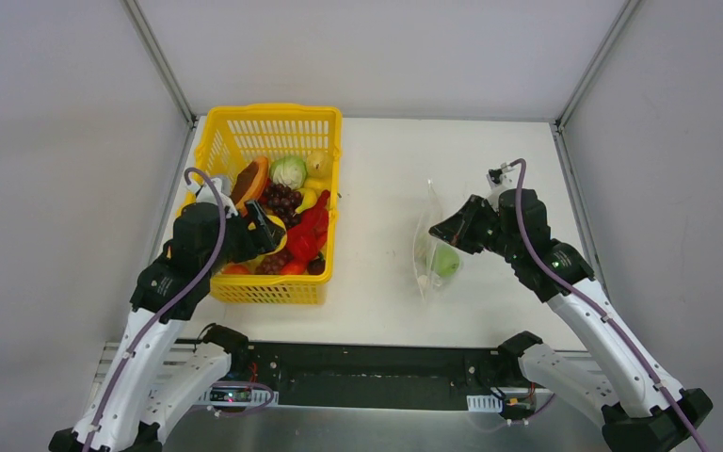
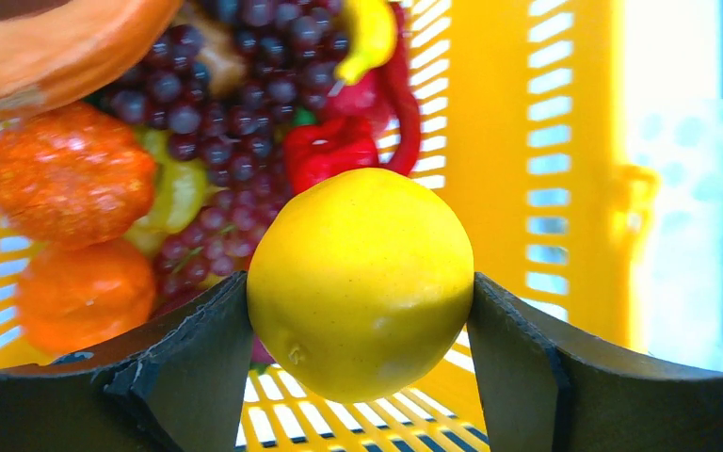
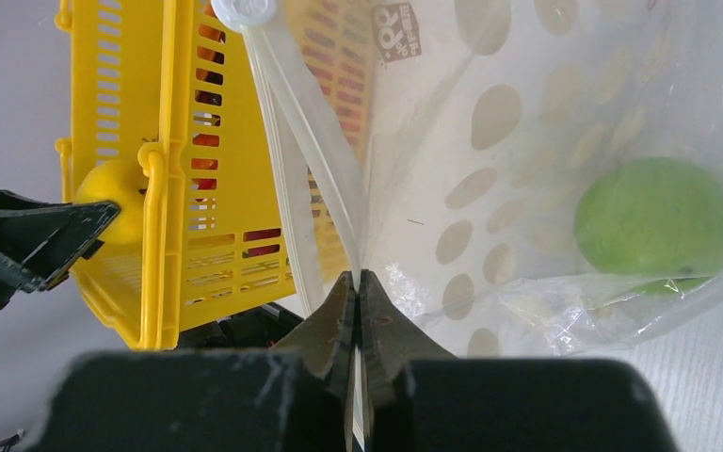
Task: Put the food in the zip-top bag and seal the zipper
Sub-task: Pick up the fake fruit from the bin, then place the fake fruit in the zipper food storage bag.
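The food lies heaped in a yellow basket [image 1: 268, 122]: purple grapes [image 2: 235, 113], a red pepper [image 2: 334, 151] and orange pieces [image 2: 71, 174]. My left gripper [image 2: 359, 287] is shut on a round yellow fruit [image 2: 361, 245], held high above the basket floor near its right wall. The zip-top bag [image 3: 508, 113], clear with white dots, stands on the table with a green fruit [image 3: 656, 221] inside. My right gripper [image 3: 358, 278] is shut on the bag's mouth edge. The zipper [image 3: 315, 141] runs up from the jaws, its two strips spread apart.
The basket stands at the table's back left, the bag [image 1: 430, 240] right of centre. White table [image 1: 377, 188] lies between them. Grey walls close in on the left, right and back. Across the basket rim [image 3: 155, 188], the right wrist view shows the left gripper's fingers [image 3: 28, 235].
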